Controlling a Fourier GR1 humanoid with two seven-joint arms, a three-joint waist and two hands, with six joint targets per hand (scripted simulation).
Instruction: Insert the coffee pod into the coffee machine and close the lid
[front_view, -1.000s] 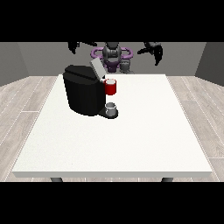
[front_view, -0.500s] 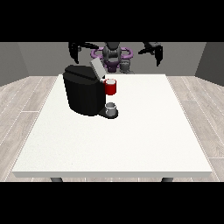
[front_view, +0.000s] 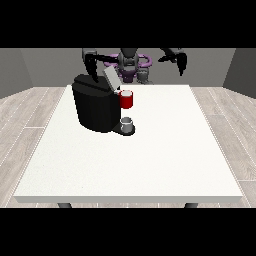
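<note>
Since the small grey cup stands upright on the coffee machine's black base, it lies low and toward the camera from both hands. The hand at the view's left hangs just above the machine's back, much the nearer; the hand at the view's right is well apart. Both hold nothing, though whether their fingers are straight or curled I cannot tell. The machine's lid stands tilted open, a red thing at the machine just below it.
</note>
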